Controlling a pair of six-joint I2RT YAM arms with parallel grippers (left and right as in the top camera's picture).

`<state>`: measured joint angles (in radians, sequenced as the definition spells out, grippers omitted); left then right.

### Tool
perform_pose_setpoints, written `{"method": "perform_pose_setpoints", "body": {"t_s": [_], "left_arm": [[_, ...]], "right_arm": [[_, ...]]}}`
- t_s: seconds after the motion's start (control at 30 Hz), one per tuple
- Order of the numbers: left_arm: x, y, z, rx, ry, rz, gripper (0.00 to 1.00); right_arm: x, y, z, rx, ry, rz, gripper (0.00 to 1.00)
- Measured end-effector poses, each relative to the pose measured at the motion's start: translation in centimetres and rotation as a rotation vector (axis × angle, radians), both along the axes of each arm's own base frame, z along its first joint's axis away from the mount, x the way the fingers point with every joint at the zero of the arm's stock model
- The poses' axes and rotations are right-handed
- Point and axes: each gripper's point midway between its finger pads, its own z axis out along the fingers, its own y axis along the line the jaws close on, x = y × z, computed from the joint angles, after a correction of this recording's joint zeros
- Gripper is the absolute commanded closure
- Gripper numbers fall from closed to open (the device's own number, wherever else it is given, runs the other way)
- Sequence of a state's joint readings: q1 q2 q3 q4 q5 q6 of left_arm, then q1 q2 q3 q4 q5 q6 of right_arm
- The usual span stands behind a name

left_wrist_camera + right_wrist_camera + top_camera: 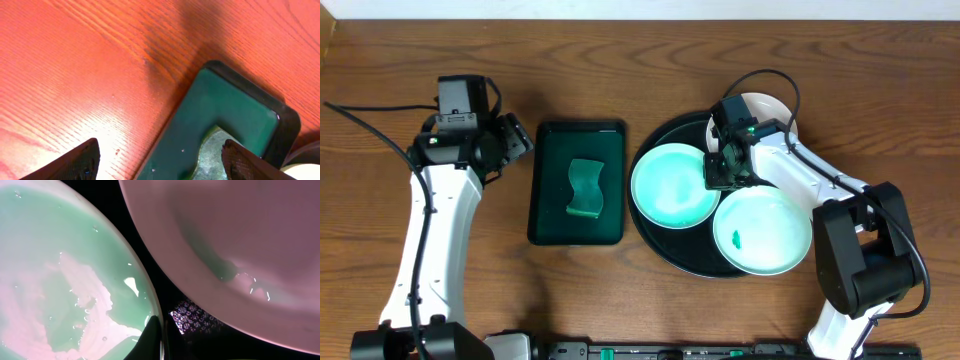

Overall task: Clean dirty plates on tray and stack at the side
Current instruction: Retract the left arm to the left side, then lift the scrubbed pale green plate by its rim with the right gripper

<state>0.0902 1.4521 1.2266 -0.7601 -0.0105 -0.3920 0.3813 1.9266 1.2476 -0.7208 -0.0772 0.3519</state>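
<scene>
Right claw (718,175) closed at plate (670,190) rim, left claw (518,140) spread

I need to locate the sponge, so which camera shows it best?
Overhead: the whole sponge lies in the rectangular green tray. Left wrist catches only part of it at the bottom edge; right wrist shows none.

My overhead camera looked straight down on the whole worktop (620,60). My left wrist camera faced down, close over a corner of the green tray (225,110). My right wrist camera sat nearly against the mint plate (60,280). The overhead view shared both.
</scene>
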Motion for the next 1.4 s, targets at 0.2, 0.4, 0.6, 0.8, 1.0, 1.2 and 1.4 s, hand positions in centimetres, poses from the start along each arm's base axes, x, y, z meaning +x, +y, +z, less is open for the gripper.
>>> {"method": "perform_pose_setpoints", "body": {"t_s": [0.2, 0.4, 0.6, 0.8, 1.0, 1.2, 1.4], "left_arm": [[-0.01, 0.05, 0.00, 0.000, 0.000, 0.001, 0.21], [-0.01, 0.05, 0.00, 0.000, 0.000, 0.001, 0.21], [-0.01, 0.05, 0.00, 0.000, 0.000, 0.001, 0.21], [-0.01, 0.05, 0.00, 0.000, 0.000, 0.001, 0.21], [-0.01, 0.05, 0.00, 0.000, 0.000, 0.001, 0.21], [-0.01, 0.05, 0.00, 0.000, 0.000, 0.001, 0.21], [-0.01, 0.05, 0.00, 0.000, 0.000, 0.001, 0.21]], "right_arm": [[-0.01, 0.00, 0.00, 0.000, 0.000, 0.000, 0.98], [-0.01, 0.00, 0.00, 0.000, 0.000, 0.000, 0.98], [-0.06, 0.20, 0.01, 0.006, 0.001, 0.006, 0.82], [-0.21, 0.62, 0.04, 0.018, 0.004, 0.016, 0.77], [0.20, 0.71, -0.08, 0.023, -0.017, 0.017, 0.87], [0.03, 0.31, -0.56, 0.005, -0.020, 0.012, 0.89], [-0.13, 0.31, -0.65, 0.012, -0.023, 0.012, 0.99]]}}
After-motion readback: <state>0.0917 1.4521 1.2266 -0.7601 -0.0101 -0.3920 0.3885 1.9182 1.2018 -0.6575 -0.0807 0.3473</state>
